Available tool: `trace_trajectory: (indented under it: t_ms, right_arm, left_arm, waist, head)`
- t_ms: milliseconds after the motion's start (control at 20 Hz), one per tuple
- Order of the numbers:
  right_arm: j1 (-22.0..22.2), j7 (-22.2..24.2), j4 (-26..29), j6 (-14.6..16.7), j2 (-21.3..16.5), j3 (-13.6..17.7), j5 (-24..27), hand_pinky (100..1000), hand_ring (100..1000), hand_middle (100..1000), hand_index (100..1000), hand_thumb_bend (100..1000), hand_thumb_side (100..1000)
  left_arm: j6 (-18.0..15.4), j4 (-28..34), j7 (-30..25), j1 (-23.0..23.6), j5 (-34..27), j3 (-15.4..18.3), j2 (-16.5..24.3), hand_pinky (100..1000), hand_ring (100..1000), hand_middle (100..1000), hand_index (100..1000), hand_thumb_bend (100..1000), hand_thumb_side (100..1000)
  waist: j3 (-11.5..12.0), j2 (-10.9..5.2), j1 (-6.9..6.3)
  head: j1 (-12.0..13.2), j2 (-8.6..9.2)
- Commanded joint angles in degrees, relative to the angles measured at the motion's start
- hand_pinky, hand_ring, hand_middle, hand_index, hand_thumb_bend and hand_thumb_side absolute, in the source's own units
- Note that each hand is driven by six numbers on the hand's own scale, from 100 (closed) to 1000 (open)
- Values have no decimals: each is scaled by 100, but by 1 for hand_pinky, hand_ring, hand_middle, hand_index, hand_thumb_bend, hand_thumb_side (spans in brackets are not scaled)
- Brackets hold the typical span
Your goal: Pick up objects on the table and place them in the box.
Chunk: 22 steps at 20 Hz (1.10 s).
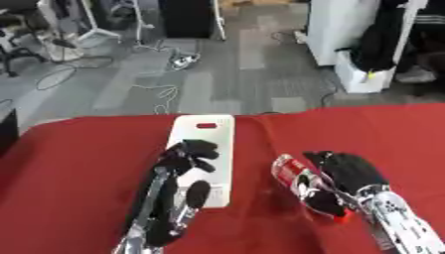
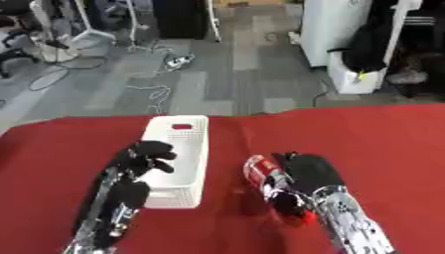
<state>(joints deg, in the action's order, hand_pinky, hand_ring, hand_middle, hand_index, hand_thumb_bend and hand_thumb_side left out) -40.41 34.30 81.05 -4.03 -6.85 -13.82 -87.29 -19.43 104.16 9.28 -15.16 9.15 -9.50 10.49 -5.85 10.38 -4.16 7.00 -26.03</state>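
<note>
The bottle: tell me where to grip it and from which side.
Grip the bottle round its middle, coming from its right, where the right hand already lies against it. It lies on its side on the table, red cap nearest the robot, so its long flank is open. The basket lies left.

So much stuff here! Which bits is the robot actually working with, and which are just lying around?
Working with:
- bottle, lying on the red table, right hand curled round it
- white box, left hand hovering above it

Lying around:
- cables on the floor
- white cabinet
</note>
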Motion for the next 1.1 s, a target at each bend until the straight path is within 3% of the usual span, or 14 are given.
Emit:
trace_trajectory:
  t_ms: [50,100,150,200,250,350,1100]
  right_arm:
    - [-49,40,19,-39,74,60,-100,433,510,762,1000,100,1000]
    - [-47,58,1,-40,92,71,-137,424,504,756,1000,100,996]
    - [-43,81,-18,-37,109,82,-169,496,574,817,1000,100,1000]
    - [-39,112,-41,-31,128,98,-202,476,547,799,1000,100,1000]
    - [-33,139,-62,-24,148,113,-230,541,632,848,1000,100,1000]
    - [-17,177,-99,-15,190,150,-269,567,673,861,1000,100,1000]
    - [-19,13,-112,52,150,229,-274,558,669,850,1000,100,930]
  left_arm:
    - [-16,95,-7,-33,24,7,-1,558,693,675,749,469,802]
    - [-16,95,-10,-34,23,5,-1,558,693,675,749,468,802]
    - [-17,96,-13,-36,23,3,-1,558,694,675,749,471,801]
    - [-17,97,-16,-40,23,0,-2,558,694,675,749,470,801]
    - [-17,98,-20,-44,22,-4,-2,559,694,675,749,472,800]
    - [-19,101,-30,-54,20,-12,-4,559,694,675,749,475,799]
    - [-30,156,-72,-68,38,-36,14,561,694,675,749,481,798]
  waist:
    - [32,-64,18]
    - [42,-60,18]
    - [53,-55,19]
    - [66,-50,20]
    - [81,-43,20]
    - [116,-30,19]
    - [226,56,16]
  head:
    - [-65,43]
    - [-69,41]
    - [-72,38]
    - [-76,36]
    - [-77,35]
    - [-82,34]
    - [-115,11]
